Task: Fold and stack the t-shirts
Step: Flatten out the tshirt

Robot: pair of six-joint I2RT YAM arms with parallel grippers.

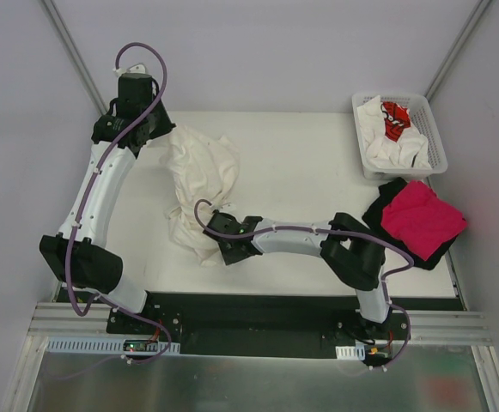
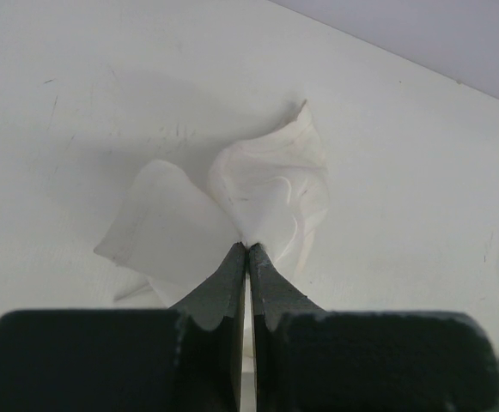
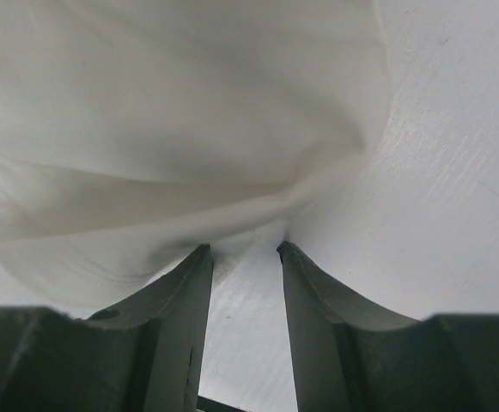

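The left gripper (image 2: 247, 247) pinched a crumpled cream t-shirt (image 2: 270, 184); the right gripper (image 3: 245, 251) stood part-open at its edge, cloth cropped close-up.

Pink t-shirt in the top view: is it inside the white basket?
No, the pink t-shirt lies on a black t-shirt beside the basket, outside it.

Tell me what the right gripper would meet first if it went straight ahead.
The cream t-shirt: its edge lies right at the tips of the right gripper, whose jaws stand apart. It may even touch them.
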